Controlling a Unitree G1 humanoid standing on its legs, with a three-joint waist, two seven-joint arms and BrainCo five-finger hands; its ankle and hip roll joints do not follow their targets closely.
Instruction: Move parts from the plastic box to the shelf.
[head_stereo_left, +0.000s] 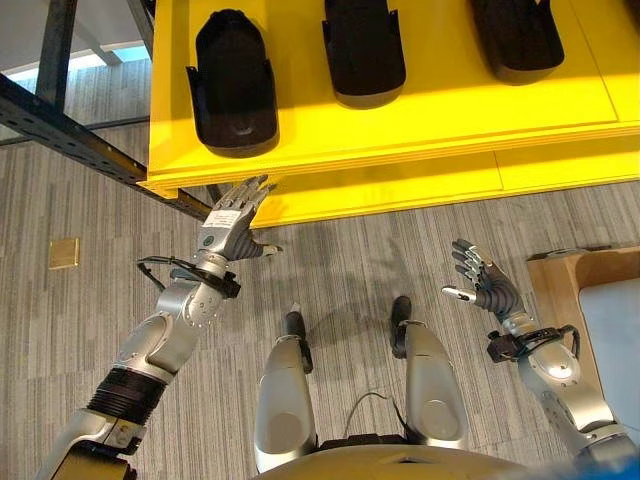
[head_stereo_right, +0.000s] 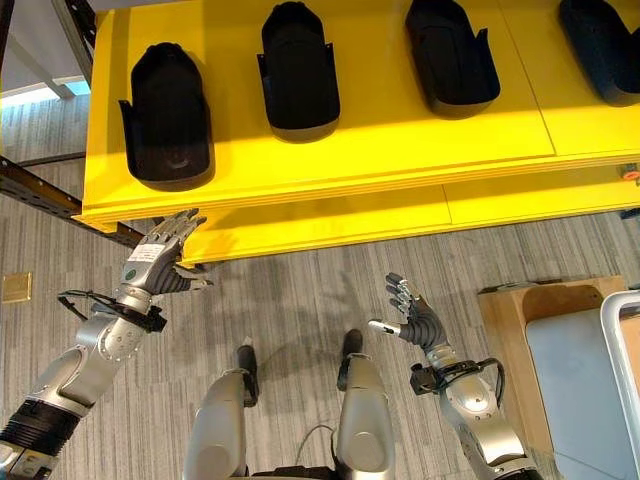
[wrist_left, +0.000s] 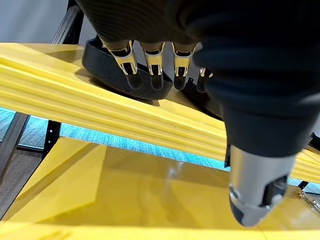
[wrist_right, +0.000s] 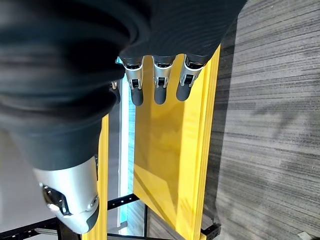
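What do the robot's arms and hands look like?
The arms are shiny silver-grey with black ribbed bands. The left hand and the right hand have silver fingers with dark tips, and a dark ribbed cover around the base of the thumb. The left hand's back carries a small round mark.

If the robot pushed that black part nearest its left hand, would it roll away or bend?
Probably neither. The black part lies flat and long on the yellow shelf, so it would likely slide, not roll. It looks like a moulded hollow shell with raised side walls, so it is probably stiff and fairly light. The left robot hand, open, hovers below the shelf edge.
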